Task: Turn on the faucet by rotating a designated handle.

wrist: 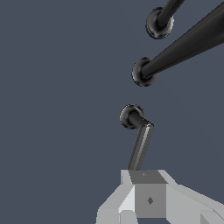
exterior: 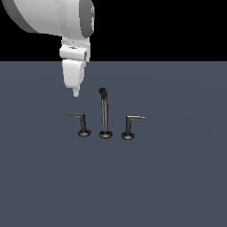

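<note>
While the gripper hides its spread outside, the designated handle shows beneath.

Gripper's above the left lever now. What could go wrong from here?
1. The gripper hangs above the designated handle, whose arm is thin; a slightly off descent could slide past it instead of catching it.
2. The spout stands close beside that handle; a sweep toward it might hit the spout.
3. The twin handle looks nearly identical, so targeting could pick the wrong one.
</note>
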`<state>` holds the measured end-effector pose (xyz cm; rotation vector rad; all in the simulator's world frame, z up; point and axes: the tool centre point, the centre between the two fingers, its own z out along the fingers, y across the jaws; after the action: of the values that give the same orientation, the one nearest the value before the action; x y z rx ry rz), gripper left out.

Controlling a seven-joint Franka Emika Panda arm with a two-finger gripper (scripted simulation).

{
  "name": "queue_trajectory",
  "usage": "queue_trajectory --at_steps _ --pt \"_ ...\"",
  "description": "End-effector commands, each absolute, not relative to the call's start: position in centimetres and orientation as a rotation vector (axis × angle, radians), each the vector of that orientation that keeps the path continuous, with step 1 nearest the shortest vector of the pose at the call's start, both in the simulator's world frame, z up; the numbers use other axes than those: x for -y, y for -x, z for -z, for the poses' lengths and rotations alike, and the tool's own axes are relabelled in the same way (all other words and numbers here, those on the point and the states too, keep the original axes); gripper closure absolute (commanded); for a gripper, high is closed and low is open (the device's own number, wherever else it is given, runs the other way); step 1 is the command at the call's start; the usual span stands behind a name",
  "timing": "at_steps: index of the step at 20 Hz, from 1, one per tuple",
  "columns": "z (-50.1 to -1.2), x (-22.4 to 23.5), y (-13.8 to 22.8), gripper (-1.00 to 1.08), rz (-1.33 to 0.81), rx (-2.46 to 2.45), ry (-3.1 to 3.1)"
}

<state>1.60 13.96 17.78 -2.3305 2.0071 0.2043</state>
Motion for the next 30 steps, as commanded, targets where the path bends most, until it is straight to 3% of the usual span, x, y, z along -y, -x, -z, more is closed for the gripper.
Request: queue_trajectory --at_steps 1,13,23,30 --pt "-15.9 -14.4 -2.2 1.08 -0.168 -2.097 2.276" --pt "-10.5 -15.2 -3.7 1.08 -0.022 -2.332 2.100" --pt "-9.8 -15.3 -3.9 1.08 -0.001 -2.356 2.078" --pt "-9.8 -16.8 -1.7 1.08 -0.001 -2.357 2.078"
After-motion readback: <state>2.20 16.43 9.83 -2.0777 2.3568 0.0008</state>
